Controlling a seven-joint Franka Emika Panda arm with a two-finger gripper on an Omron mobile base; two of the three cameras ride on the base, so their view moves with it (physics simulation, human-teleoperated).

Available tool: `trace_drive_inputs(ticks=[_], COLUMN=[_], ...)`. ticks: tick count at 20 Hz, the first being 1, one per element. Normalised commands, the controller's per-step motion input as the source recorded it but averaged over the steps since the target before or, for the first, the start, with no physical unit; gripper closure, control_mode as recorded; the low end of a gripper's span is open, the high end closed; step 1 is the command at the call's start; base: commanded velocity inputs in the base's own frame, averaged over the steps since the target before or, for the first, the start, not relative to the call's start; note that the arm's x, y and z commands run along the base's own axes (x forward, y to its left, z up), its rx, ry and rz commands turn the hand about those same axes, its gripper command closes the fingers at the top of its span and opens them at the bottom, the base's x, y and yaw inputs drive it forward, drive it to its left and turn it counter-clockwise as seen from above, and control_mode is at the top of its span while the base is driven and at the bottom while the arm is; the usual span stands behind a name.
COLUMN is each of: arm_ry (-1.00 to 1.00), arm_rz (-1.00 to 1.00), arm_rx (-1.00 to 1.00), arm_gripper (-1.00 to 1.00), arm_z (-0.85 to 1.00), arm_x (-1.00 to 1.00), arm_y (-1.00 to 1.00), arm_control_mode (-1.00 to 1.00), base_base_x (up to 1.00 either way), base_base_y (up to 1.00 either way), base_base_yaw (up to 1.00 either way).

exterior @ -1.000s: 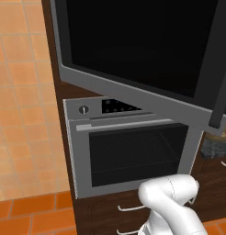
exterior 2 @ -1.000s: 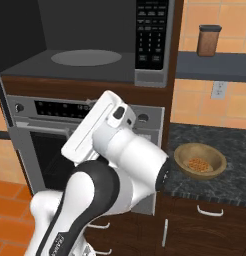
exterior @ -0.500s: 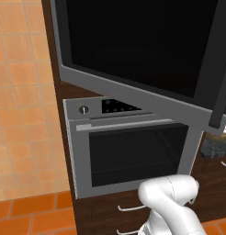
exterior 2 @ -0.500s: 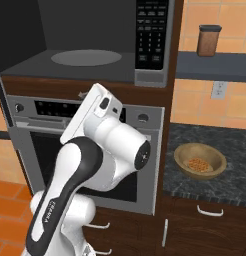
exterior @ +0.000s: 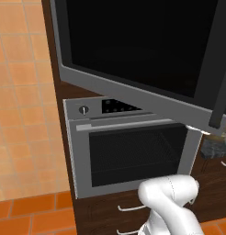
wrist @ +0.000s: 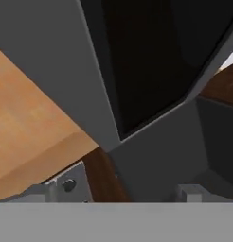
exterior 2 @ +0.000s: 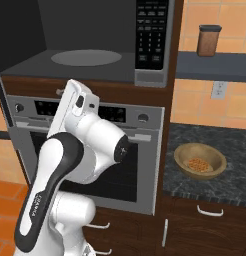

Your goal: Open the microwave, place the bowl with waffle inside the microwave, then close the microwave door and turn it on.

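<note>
Grey steel-framed microwave (exterior 2: 95,45) is open – its black glass door with grey rim (exterior: 142,50) swung wide. Tan-brown shallow bowl (exterior 2: 200,161) holding the golden-orange waffle (exterior 2: 197,164) sits on the dark speckled counter (exterior 2: 230,180), right of the steel oven (exterior 2: 140,165). Two-finger gripper – can't tell whether it's spread or closed.

My arm (exterior 2: 80,150) folds back leftward, its elbow now clear of the bowl (exterior 2: 200,161).

steel oven (exterior 2: 95,150), brown canister (exterior 2: 208,40) on shelf (exterior 2: 215,65)
</note>
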Motion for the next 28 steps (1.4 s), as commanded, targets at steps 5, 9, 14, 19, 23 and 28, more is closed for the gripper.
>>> trace_drive_inputs(ticks=[5, 9, 14, 19, 23, 28], arm_ry=[-0.15, -0.19, -0.27, -0.27, -0.27, -0.27], arm_rz=[0.14, 0.15, 0.15, 0.14, 0.13, 0.06], arm_rx=[-0.07, -0.06, -0.04, -0.06, -0.06, -0.04], arm_gripper=[-1.00, -1.00, -1.00, -1.00, -1.00, -1.00], arm_z=[0.13, 0.22, 0.30, 0.18, 0.16, 0.32], arm_x=[-0.24, -0.37, -0.63, -0.64, -0.59, -0.51], arm_y=[0.97, 0.93, 0.78, 0.80, 0.79, 0.09], arm_control_mode=[-1.00, -1.00, -1.00, -1.00, -1.00, -1.00], base_base_x=[0.00, 0.00, 0.00, 0.00, 0.00, 0.00], base_base_y=[0.00, 0.00, 0.00, 0.00, 0.00, 0.00], base_base_yaw=[0.00, 0.00, 0.00, 0.00, 0.00, 0.00])
